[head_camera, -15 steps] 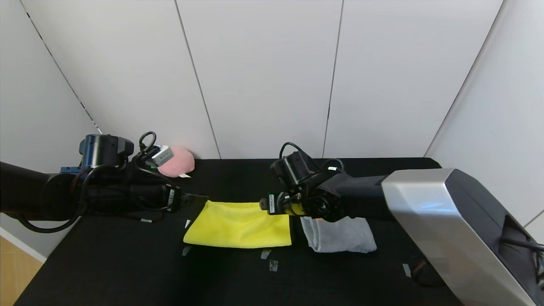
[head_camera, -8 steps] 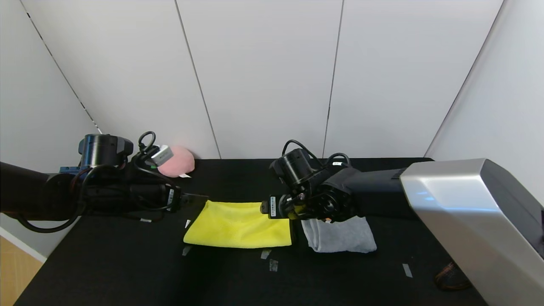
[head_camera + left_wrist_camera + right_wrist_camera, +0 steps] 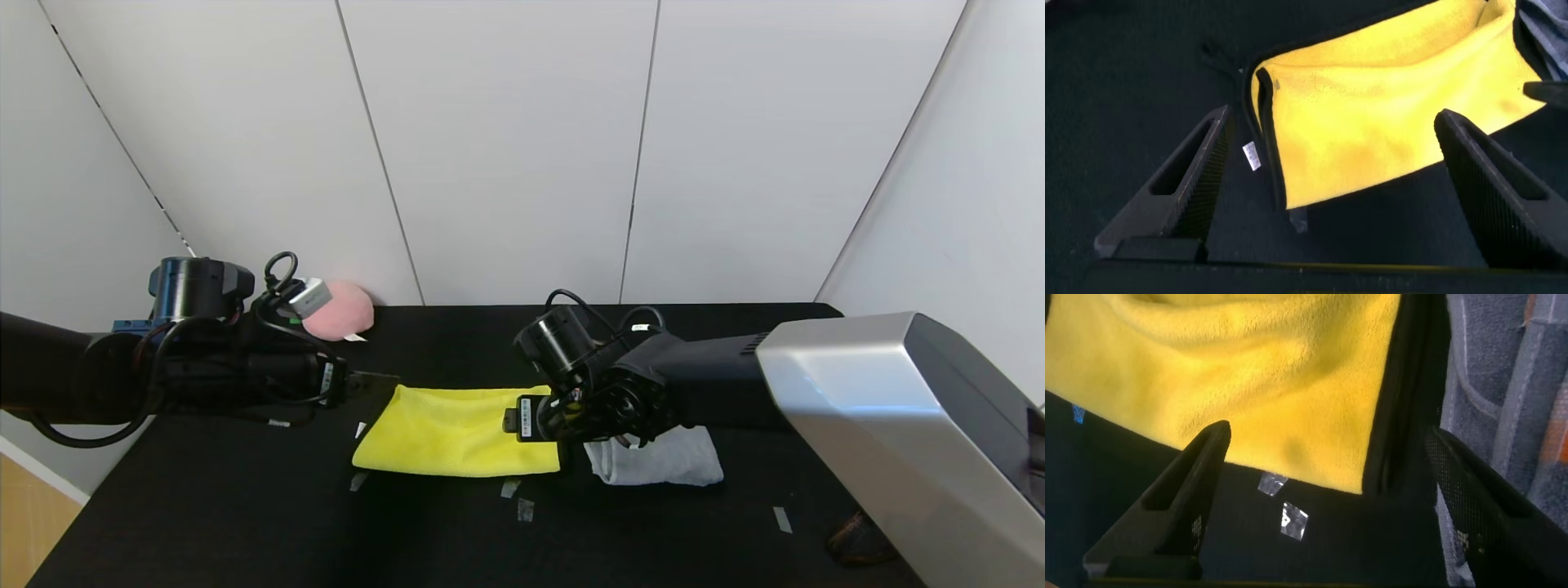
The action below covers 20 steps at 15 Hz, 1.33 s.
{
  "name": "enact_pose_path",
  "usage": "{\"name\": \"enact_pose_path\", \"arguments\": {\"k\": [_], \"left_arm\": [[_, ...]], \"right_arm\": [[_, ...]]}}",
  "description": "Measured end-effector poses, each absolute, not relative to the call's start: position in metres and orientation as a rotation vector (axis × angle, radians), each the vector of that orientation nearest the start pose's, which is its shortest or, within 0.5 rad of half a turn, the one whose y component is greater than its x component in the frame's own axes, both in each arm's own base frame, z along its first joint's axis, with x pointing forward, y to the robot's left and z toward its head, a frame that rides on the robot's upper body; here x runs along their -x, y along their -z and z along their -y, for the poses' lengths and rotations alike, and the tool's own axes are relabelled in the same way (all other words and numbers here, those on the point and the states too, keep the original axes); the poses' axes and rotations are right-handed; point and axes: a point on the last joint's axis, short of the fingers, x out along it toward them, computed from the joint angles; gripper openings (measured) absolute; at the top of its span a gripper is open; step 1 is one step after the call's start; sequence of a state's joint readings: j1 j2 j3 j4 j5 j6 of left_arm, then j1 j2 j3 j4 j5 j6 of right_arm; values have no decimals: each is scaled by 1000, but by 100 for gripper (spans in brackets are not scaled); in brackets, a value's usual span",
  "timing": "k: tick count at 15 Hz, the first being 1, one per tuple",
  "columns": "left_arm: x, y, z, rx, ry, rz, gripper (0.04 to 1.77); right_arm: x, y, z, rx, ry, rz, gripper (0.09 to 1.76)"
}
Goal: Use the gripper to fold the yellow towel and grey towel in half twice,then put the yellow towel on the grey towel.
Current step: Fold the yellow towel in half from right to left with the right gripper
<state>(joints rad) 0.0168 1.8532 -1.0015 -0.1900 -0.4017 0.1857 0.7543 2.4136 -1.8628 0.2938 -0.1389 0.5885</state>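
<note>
While both tools hang spread and empty, the yellow towel (image 3: 457, 433) waits for its second fold.
Nearest, tape scraps (image 3: 517, 499) dot the worktop (image 3: 245, 523); the yellow towel lies flat, folded once it seems, just beside the bundled grey towel (image 3: 669, 459). Right tool (image 3: 522, 418) hovers above its right end, left tool (image 3: 371, 384) by its far left corner, likely to lift both ends. Farthest, a pink toy (image 3: 347, 310).

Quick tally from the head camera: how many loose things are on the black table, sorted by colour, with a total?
Yellow: 1, the bright yellow fleecy towel, folded and lying flat.
Grey: 1, the folded grey terry towel, just to the robot's right of the yellow one.
Pink: 1, the pink plush peach by the back wall.
Total: 3
</note>
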Motion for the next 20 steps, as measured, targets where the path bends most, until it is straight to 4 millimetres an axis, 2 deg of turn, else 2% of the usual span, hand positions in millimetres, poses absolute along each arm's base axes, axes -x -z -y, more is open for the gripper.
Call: {"name": "enact_pose_path", "arguments": {"k": [7, 20], "left_arm": [[-335, -145, 3, -39, 429, -612, 172], [-334, -146, 3, -40, 429, -609, 172]], "right_arm": [[-351, -79, -333, -180, -320, -943, 171], [-356, -65, -333, -182, -323, -972, 171]]}}
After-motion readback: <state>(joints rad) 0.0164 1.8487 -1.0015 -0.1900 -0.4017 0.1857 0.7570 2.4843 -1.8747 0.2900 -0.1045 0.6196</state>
